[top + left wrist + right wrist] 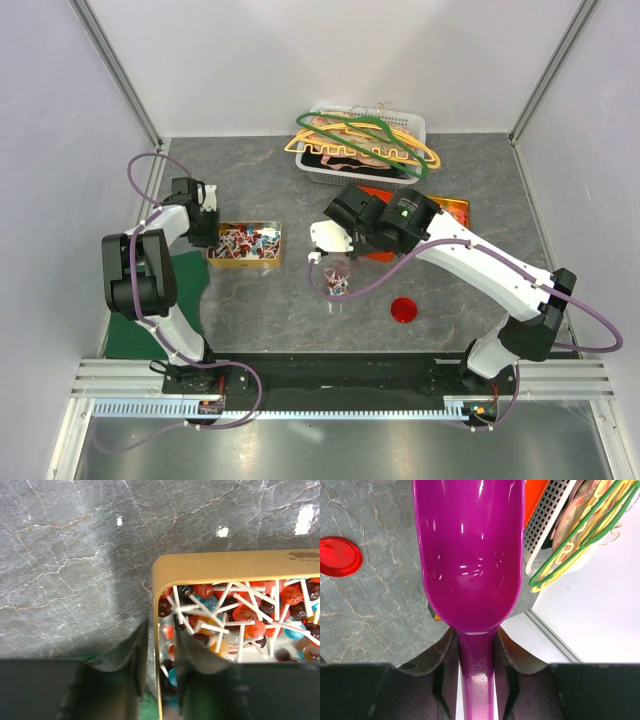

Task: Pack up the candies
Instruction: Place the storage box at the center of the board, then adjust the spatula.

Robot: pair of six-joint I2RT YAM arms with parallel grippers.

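The left gripper (pixel 161 630) stands partly open, astride the left wall of the gold tin (pixel 230 562). One finger is outside over the table (pixel 265 315) and the other is inside the tin. The wall looks free between them, so the gripper holds nothing. The candies (pixel 240 615), round sweets on white sticks in red, orange, blue and dark colours, lie heaped in that tin. Its near part is hidden behind the fingers, and its right end is cut off by the edge of the left wrist view. A green cloth (pixel 192 285) lies beside the left arm, close to the side wall. Bare tabletop separates the tin from a clear jar (pixel 338 283) at the centre, which seems to hold a few candies. The right gripper (pixel 476 647) is closed on the handle of a magenta scoop (pixel 470 555). The scoop's glossy bowl is bare and its tip is cut off at the top of the right wrist view. From above, the scoop is hard to make out beneath the wrist. A red lid (pixel 404 309) lies on open table right of the jar. An orange tray (pixel 455 205) is partly covered by the right arm. Behind it, a white basket (pixel 418 125) of hangers (pixel 360 140) sits against the back wall.
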